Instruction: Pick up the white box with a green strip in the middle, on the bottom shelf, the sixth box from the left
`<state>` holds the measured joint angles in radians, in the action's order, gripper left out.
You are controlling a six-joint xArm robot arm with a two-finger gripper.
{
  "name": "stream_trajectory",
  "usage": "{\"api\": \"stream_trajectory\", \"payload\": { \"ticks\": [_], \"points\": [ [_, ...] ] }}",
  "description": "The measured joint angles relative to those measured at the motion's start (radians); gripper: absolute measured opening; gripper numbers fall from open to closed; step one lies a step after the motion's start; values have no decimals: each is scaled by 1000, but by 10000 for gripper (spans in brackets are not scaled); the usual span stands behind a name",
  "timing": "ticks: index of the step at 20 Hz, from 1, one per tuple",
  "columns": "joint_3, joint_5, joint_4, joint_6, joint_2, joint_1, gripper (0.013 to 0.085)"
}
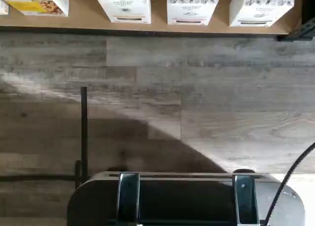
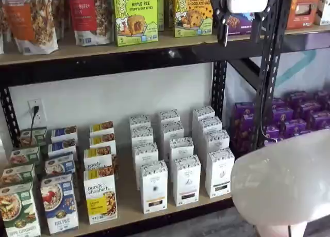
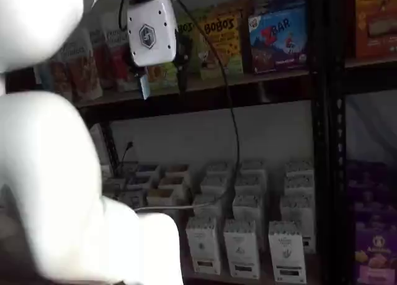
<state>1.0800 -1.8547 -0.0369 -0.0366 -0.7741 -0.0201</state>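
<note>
The white box (image 2: 219,172) is the rightmost front carton of the white rows on the bottom shelf (image 2: 129,210), with a speckled top band and a faint greyish mark at mid-front. It also shows in the other shelf view (image 3: 286,251) and in the wrist view (image 1: 261,7), at the board's end by the black upright. My gripper (image 2: 241,34) hangs high, level with the upper shelf and well above the white cartons. A gap shows between its two fingers (image 3: 182,74) in both shelf views, so it is open and holds nothing.
Two similar white cartons (image 2: 153,186) (image 2: 186,179) stand left of the white box, then Purely Elizabeth boxes (image 2: 100,195). A black upright (image 2: 268,66) and purple boxes (image 2: 289,118) lie to its right. Part of the white arm (image 2: 283,180) fills the foreground. Bobo's boxes (image 2: 135,15) stand on the upper shelf.
</note>
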Motion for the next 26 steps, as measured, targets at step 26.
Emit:
{"api": "stream_trajectory", "payload": {
  "ticks": [26],
  "points": [
    [-309, 351, 86, 13, 2, 11, 850]
  ]
}}
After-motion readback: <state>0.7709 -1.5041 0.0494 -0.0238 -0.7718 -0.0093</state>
